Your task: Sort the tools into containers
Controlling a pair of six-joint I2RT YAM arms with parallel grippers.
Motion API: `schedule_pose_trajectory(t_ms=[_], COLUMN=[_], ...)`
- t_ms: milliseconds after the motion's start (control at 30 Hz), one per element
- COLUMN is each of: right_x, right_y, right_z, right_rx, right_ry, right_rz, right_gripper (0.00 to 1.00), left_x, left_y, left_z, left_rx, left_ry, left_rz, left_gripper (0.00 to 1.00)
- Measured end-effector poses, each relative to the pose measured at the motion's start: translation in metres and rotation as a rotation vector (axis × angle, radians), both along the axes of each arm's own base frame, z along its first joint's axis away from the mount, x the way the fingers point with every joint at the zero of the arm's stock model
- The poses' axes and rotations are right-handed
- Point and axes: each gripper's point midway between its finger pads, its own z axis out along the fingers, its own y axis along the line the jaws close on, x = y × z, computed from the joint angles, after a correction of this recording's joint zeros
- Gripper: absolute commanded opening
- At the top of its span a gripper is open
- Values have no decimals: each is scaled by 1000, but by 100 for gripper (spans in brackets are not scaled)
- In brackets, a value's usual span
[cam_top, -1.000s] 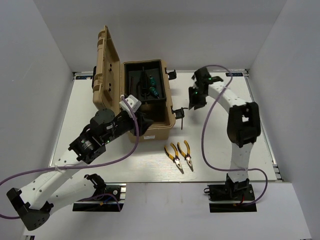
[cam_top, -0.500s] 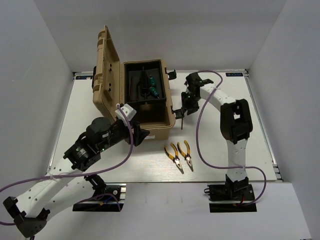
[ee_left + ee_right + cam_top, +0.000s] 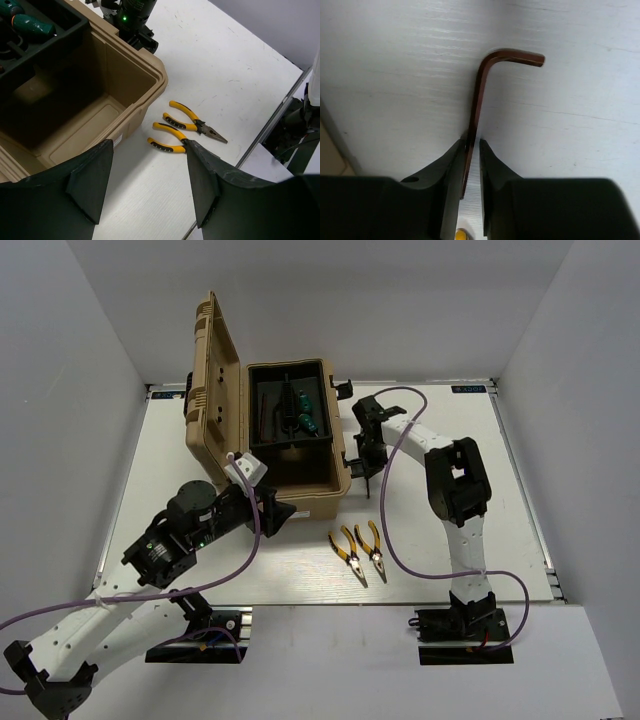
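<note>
Top external view: the right arm has swung in from the far right of the table [image 3: 470,530] and come down just beside the right wall of the open toolbox [image 3: 312,506]. The left arm has drawn back from the box toward the near left. The right gripper [image 3: 472,150] now straddles the long shank of a hex key [image 3: 475,100] lying flat on the table. Its fingers [image 3: 451,165] are drawn close on either side, with a thin strip of table showing along one side, so a firm pinch cannot be confirmed. The step in hand is judged to be picking up this key for the box. The key's long axis runs near to far, roughly parallel to the box wall. In the right wrist view the bend lies at the end away from the fingers, with the short leg turned to the right. The left gripper [image 3: 150,165] is spread wide and holds nothing, hanging over the near corner of the box. Two pliers [image 3: 359,552] lie side by side on the table near that corner, unsorted, and a green-handled screwdriver [image 3: 308,422] already rests in the box tray.
</note>
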Motion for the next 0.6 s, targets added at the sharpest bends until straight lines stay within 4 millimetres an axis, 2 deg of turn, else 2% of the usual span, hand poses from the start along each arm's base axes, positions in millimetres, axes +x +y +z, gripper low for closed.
schedule_pose_trajectory(t_ms=[133,300,600], right_x=[2,2,4], right_y=[-7,-17,-50], right_z=[-2,-2,-2], right_rx=[-23,-21,-1], right_ry=[-7,-13,1], right_rz=[-16,-38,-99], right_gripper=[14,1,0], left_x=[-1,-1,0], left_y=[1,1,-2], left_z=[0,0,-1], left_rx=[-1,-3,-2], left_ry=[-1,-2,1], left_rz=[0,0,-7], left_gripper=[71,71,71])
